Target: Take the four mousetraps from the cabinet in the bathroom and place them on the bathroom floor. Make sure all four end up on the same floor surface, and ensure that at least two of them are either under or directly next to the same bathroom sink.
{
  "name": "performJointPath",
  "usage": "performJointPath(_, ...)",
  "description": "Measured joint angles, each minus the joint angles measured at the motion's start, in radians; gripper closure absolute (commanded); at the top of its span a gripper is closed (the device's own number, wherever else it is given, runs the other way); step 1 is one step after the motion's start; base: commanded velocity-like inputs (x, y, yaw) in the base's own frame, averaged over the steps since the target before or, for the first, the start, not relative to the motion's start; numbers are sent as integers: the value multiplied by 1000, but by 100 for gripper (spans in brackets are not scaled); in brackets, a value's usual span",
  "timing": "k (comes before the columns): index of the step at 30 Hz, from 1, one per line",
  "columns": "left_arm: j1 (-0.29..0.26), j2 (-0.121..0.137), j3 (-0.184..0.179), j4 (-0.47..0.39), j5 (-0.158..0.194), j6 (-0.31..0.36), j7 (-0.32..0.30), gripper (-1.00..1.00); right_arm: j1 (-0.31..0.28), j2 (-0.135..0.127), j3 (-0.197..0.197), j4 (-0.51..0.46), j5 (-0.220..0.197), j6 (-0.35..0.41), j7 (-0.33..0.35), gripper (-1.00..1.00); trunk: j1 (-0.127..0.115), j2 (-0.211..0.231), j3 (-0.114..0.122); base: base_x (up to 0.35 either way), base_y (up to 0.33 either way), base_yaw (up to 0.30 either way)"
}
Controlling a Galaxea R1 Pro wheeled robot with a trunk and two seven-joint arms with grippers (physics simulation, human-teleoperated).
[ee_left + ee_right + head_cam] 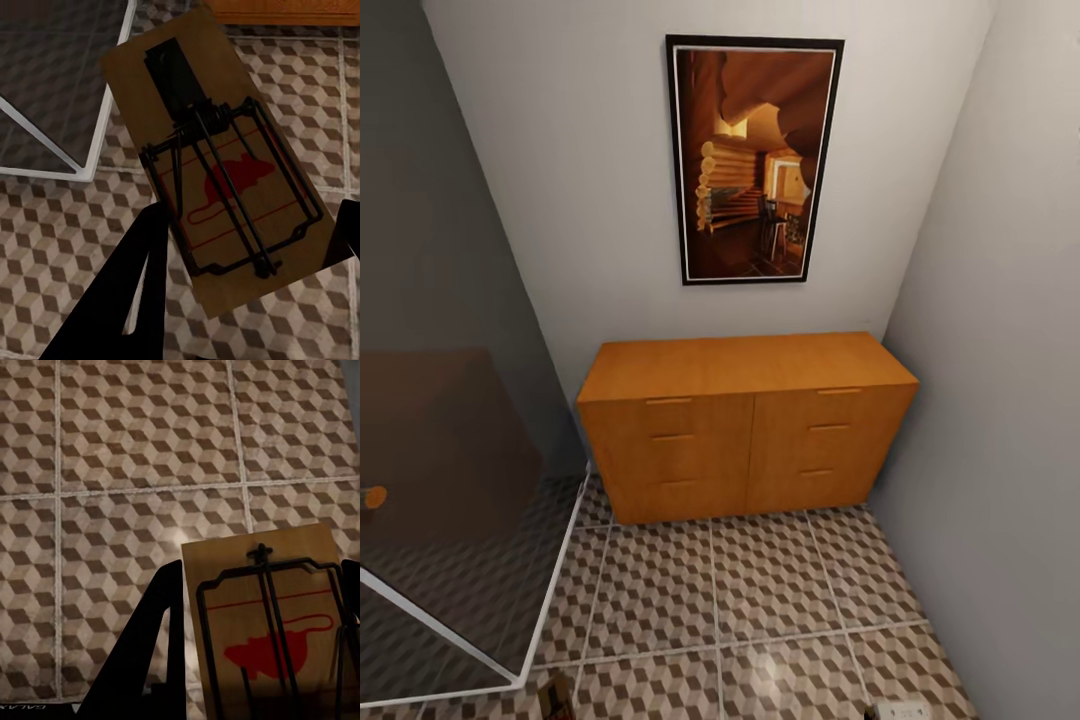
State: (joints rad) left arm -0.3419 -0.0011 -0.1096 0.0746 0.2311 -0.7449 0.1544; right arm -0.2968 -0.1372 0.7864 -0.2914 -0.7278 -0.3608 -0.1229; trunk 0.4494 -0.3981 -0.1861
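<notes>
Tan wooden mousetrap with black wire and red mouse print is clamped in the left gripper above the cube-patterned tiled floor; another mousetrap is pinched by the right gripper; both should be lowered flat before release, orange-brown cabinet shut ahead.

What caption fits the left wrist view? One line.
Left gripper holding a mousetrap above the patterned floor.

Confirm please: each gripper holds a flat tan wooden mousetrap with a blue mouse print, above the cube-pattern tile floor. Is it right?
Not quite. The mouse print is red, not blue, as both wrist views show. The left gripper holds one flat tan wooden mousetrap, the right gripper another mousetrap, above the cube-pattern tile floor.
</notes>
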Motion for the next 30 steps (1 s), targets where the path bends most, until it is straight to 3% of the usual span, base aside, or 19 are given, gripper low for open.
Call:
performJointPath(13, 0, -5, 0, 0, 0, 0, -1, 100, 0, 0, 0, 0, 0, -1, 0, 100, 0, 0, 21, 0, 0, 0)
performJointPath(23, 0, -6, 0, 0, 0, 1, -1, 100, 0, -1, 0, 0, 0, 0, 0, 100, 0, 0, 23, 0, 0, 2)
performJointPath(30, 0, -7, 0, 0, 0, 1, -1, 100, 0, 0, 0, 0, 1, -1, -1, 100, 0, 0, 24, 0, 0, 173)
